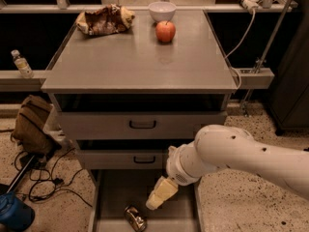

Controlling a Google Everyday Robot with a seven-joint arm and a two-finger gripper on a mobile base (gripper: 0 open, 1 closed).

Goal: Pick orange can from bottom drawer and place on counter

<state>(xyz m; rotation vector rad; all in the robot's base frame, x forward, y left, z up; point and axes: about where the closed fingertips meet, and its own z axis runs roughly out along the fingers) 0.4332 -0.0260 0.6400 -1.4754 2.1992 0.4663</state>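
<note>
**Orange can (135,218) in open bottom drawer (112,190)**

Lies on its side on the grey floor, toward the front. Just up and right, not touching: gripper (155,203), angled down, cream fingers spread apart, holding nothing. Above, on counter (125,64): red apple (165,31), white bowl (162,11), crumpled snack bag (104,19).

A speckled terrazzo floor (63,217) spreads around a grey drawer cabinet (91,124) under dim, warm light. A low grey ledge (12,76) runs behind the cabinet on both sides, with dark recesses beyond; a plastic bottle (21,64) stands on its left part. A brown bag (31,124), black cables (46,180) and a blue object (13,215) lie on the floor at left. The gripper (157,199) hangs low before the cabinet.
</note>
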